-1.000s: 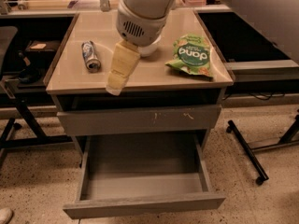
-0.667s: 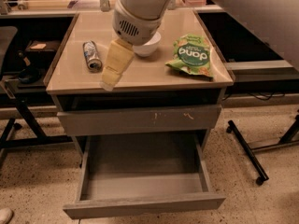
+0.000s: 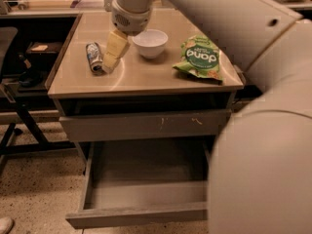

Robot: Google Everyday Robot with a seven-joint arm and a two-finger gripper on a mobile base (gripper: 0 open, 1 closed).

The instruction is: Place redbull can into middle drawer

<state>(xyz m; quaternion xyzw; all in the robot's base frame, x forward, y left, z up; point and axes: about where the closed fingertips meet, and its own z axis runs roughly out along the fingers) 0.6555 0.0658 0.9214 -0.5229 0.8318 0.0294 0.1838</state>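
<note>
On the tan tabletop (image 3: 146, 82), the redbull can (image 3: 94, 57) lies on its side near the left edge, in the same spot it held a second ago. What has changed is the gripper (image 3: 108, 66): it has slid left and down from above the table's middle, and its tip now sits just beside the can's right flank. We cannot tell whether it touches the can, but the gripper is open. We judge this to be the reach for the can, with no grasp made yet.

Behind the gripper stands the white bowl (image 3: 150, 42), and the green snack bag (image 3: 199, 57) lies well apart to the right.

Below the scuffed drawer front (image 3: 146, 126), the middle drawer (image 3: 139, 214) stands pulled out with its floor bare, ready for the can.

The arm (image 3: 253, 130) comes in from the right, filling that side of the view, and its wrist hangs over the table's rear, tilting the gripper down and to the left.
</note>
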